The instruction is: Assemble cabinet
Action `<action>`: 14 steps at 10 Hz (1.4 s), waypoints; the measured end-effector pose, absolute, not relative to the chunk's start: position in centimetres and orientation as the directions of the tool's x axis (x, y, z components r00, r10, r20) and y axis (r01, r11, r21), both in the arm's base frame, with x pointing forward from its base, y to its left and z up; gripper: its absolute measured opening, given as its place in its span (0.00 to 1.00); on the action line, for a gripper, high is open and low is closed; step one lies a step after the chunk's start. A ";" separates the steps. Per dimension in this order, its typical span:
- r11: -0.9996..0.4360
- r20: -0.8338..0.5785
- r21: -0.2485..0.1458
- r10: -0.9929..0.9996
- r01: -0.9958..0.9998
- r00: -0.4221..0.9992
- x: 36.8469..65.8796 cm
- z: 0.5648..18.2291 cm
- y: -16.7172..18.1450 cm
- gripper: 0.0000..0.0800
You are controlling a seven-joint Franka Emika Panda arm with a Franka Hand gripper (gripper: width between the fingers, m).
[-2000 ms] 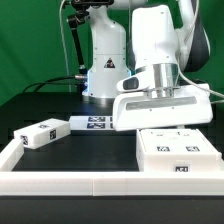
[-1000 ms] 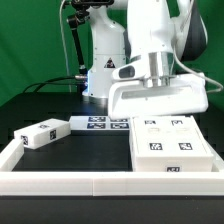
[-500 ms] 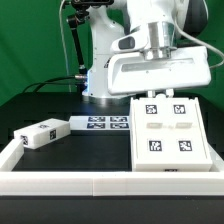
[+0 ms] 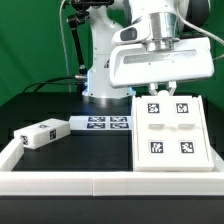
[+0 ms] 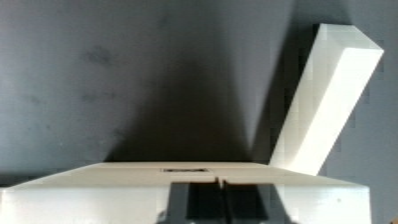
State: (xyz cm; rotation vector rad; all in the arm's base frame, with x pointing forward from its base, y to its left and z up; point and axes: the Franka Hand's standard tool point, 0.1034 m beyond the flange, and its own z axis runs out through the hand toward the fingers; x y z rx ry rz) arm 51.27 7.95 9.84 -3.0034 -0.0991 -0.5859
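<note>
cabinet (image 4: 170,125): white, black-and-white square tags | small block (image 4: 42,134): white | table (image 4: 90,152): black | backdrop (image 4: 30,40): green

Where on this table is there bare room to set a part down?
Bare black table lies between the small block and the cabinet body, with the marker board behind and the border rail in front. The exterior view's right is crowded: the gripper is at the cabinet body there.

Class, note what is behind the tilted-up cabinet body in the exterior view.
The end effector is at the cabinet body's top edge, with the robot's base farther back. The tagged face hides the table directly behind it.
</note>
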 end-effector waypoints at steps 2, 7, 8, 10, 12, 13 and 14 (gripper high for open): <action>-0.994 0.366 -0.075 0.049 0.082 0.929 51.8 10.9 8.2 0.00; -0.993 0.369 -0.080 0.052 0.088 0.928 52.3 12.5 8.2 0.00; -0.993 0.369 -0.079 0.051 0.087 0.928 52.3 12.4 8.2 0.00; -0.993 0.368 -0.079 0.052 0.087 0.928 52.3 12.4 8.2 0.00; -0.991 0.353 -0.091 0.057 0.095 0.934 53.1 13.3 8.6 0.00; -0.991 0.347 -0.096 0.058 0.097 0.936 53.5 13.7 8.8 0.00; -0.990 0.339 -0.103 0.058 0.098 0.939 53.9 14.0 8.9 0.00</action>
